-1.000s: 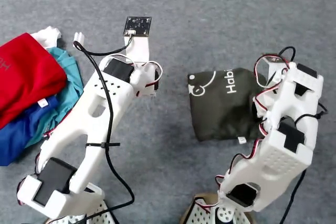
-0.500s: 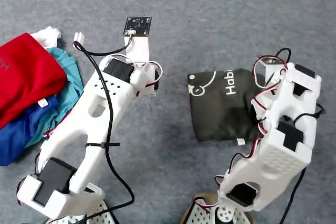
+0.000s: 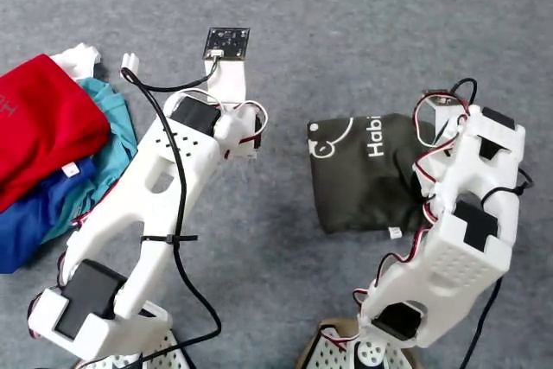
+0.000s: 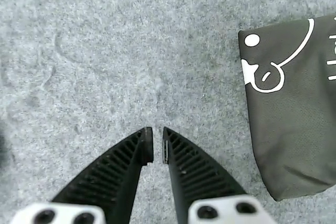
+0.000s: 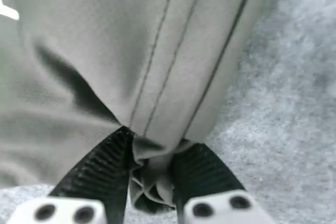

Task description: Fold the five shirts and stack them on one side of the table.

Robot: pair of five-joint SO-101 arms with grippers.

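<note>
My right hand [image 5: 153, 148] is clamped on one edge of the black shirt [image 3: 359, 183], a hem I think. My left hand [image 4: 157, 144], fingers together, hangs just beside the opposite edge.

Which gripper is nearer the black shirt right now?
Right. The right gripper is clamped on the edge of the black shirt; the left gripper sits over the table beside it, not touching.
</note>
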